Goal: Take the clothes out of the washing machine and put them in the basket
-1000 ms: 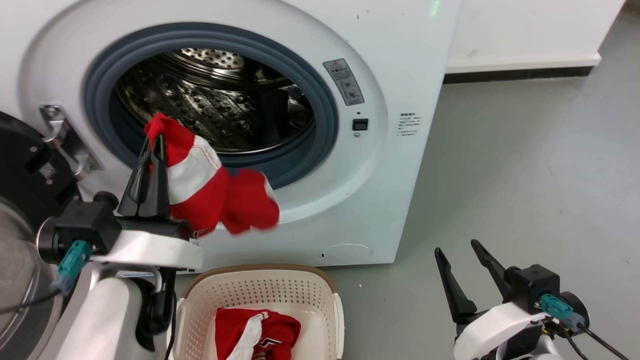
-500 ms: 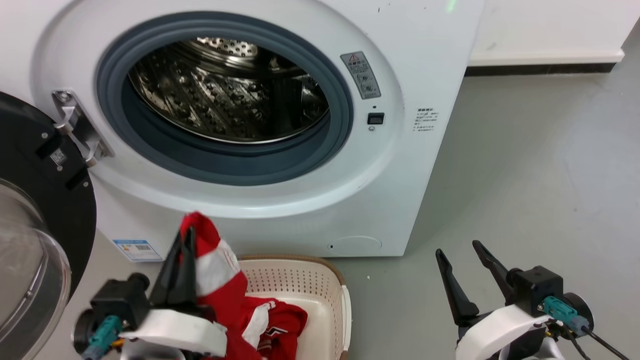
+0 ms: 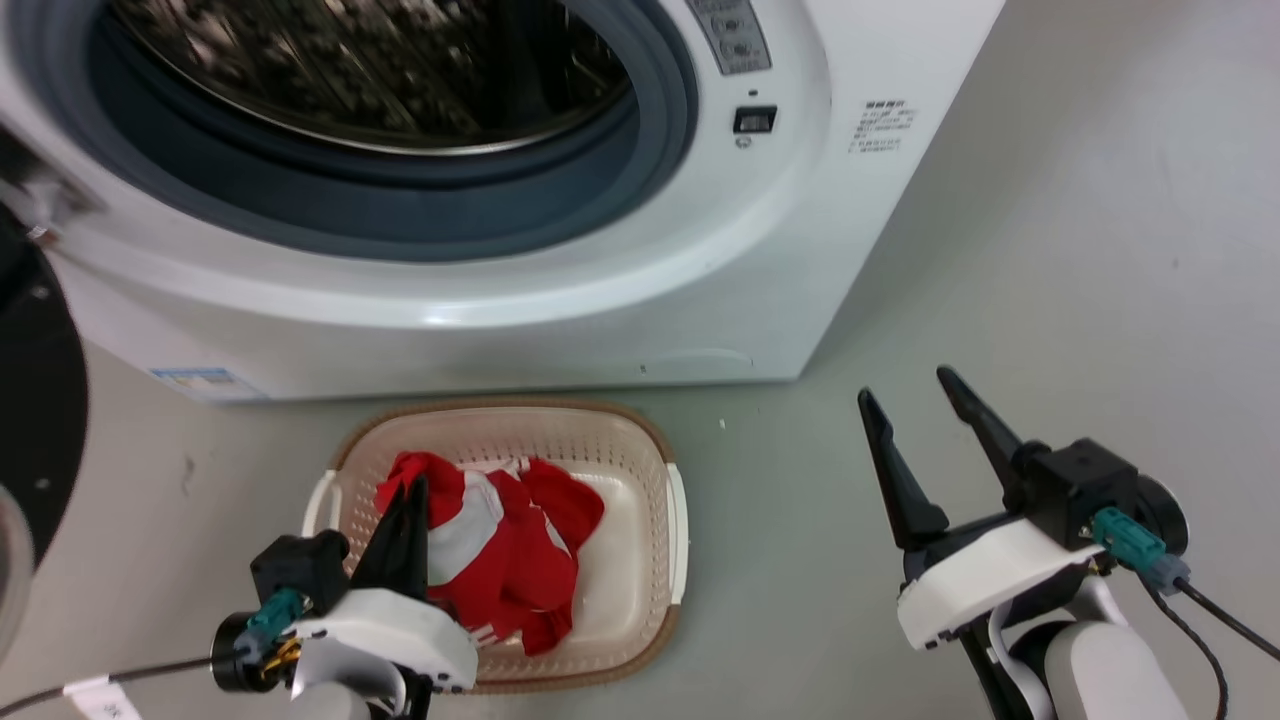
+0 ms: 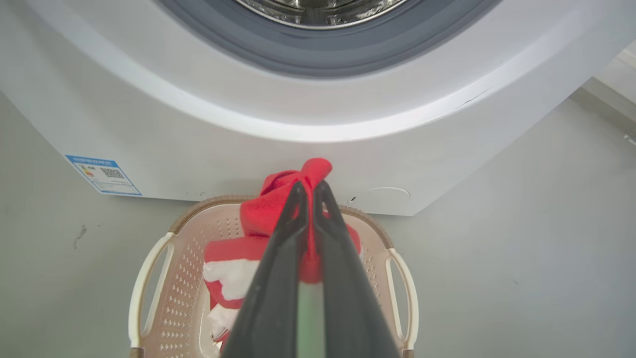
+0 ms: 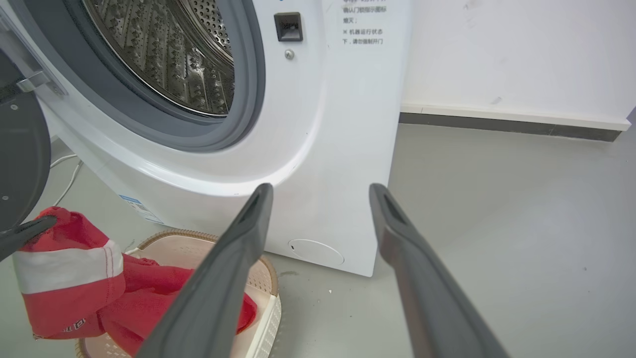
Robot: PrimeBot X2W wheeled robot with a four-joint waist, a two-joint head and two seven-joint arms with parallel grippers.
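Clothes (image 3: 540, 520) and washing machine (image 3: 600, 290): the machine fills the upper left; the clothes lie below it, lower centre.
Basket (image 3: 500, 405): just in front of the machine, holding the clothes; bare floor to its right.
Left claw (image 3: 418, 490): clenched on a red fold directly over the basket, pointing toward the machine; letting go should drop it in.
Right claw (image 3: 905, 385): released, empty, lower right, well apart.
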